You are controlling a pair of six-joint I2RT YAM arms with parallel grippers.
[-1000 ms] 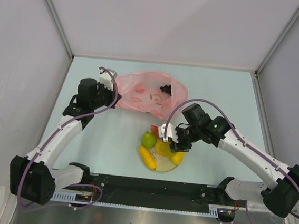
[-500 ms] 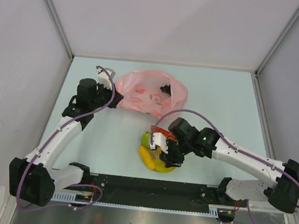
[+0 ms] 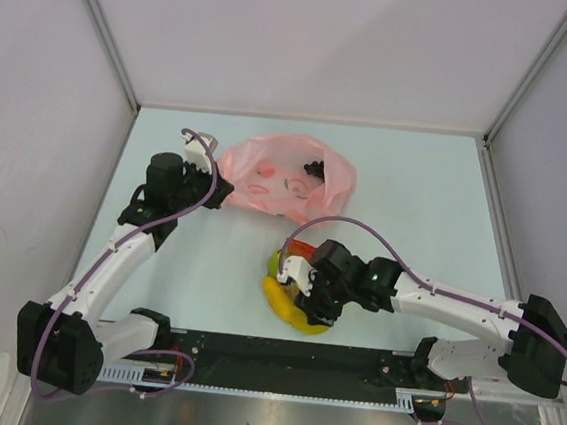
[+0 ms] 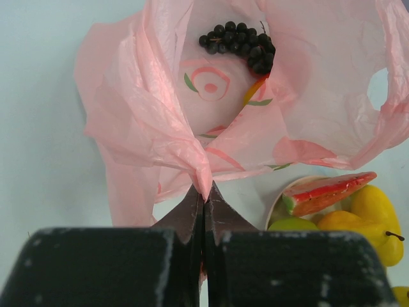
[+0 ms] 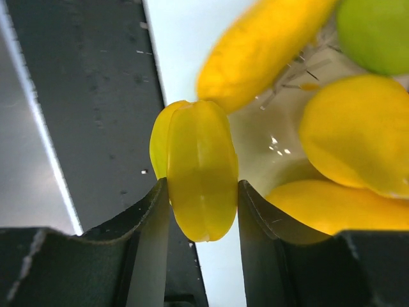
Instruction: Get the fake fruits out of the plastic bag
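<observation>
At the left, the left gripper [image 4: 204, 195] is clenched tight on a gathered fold of the plastic bag [image 4: 153, 109]. Its two dark fingertips are pressed together with pink film pinched between them. From above, this pinch sits at the bag's left edge and is too small to make out. The bag lies crumpled on the far part of the table [image 3: 417, 185], and its right side is cut off in the left wrist view. A dark grape bunch [image 4: 238, 43] shows sharply in the bag's folds. Just below it, a small orange-yellow piece [image 4: 254, 89] is half veiled by film, so its kind cannot be told. Nearer, just beside the bag, the plate [image 4: 275, 206] holds a watermelon slice [image 4: 329, 190], a green pear [image 4: 293, 224] and yellow fruits [image 4: 374, 214], some partly cut off by the frame edge and the gripper body. To the right, the right gripper [image 5: 203, 188] grasps a ribbed yellow fruit [image 5: 195, 160] between its jaws at the plate's near edge, with the fruits behind it blurred. From above, the right arm covers most of the plate, so whether the held fruit touches anything cannot be told.
</observation>
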